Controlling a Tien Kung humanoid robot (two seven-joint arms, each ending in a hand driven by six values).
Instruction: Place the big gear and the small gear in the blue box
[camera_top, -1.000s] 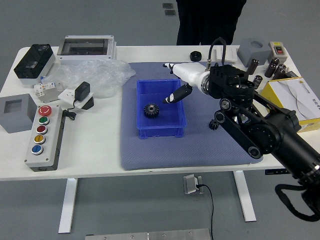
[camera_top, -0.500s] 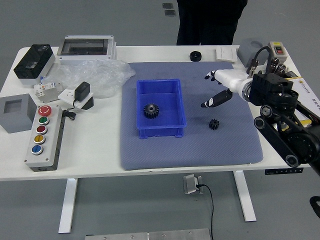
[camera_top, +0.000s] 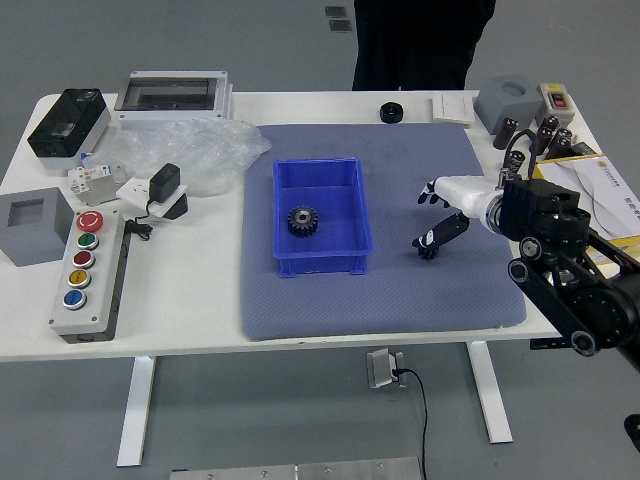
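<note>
The robot's right hand (camera_top: 432, 215) is over the right part of the blue mat, fingers spread and holding nothing. Its thumb partly covers the small gear (camera_top: 428, 252), which lies on the mat; whether they touch cannot be told. Inside the blue box (camera_top: 362, 262), toward its left side, lies the big dark gear (camera_top: 302, 221). The left hand is out of view.
On the left stand a button panel (camera_top: 98, 290), a grey block (camera_top: 36, 228) and a plastic bag (camera_top: 205, 150). A black round part (camera_top: 391, 112) lies behind the mat (camera_top: 380, 305). A yellow box (camera_top: 611, 240) is at right. A person stands at the far side, hands unseen.
The right hand has moved from above the blue box to the right, then down and nearer to the small gear. The big gear has stayed in the box.
</note>
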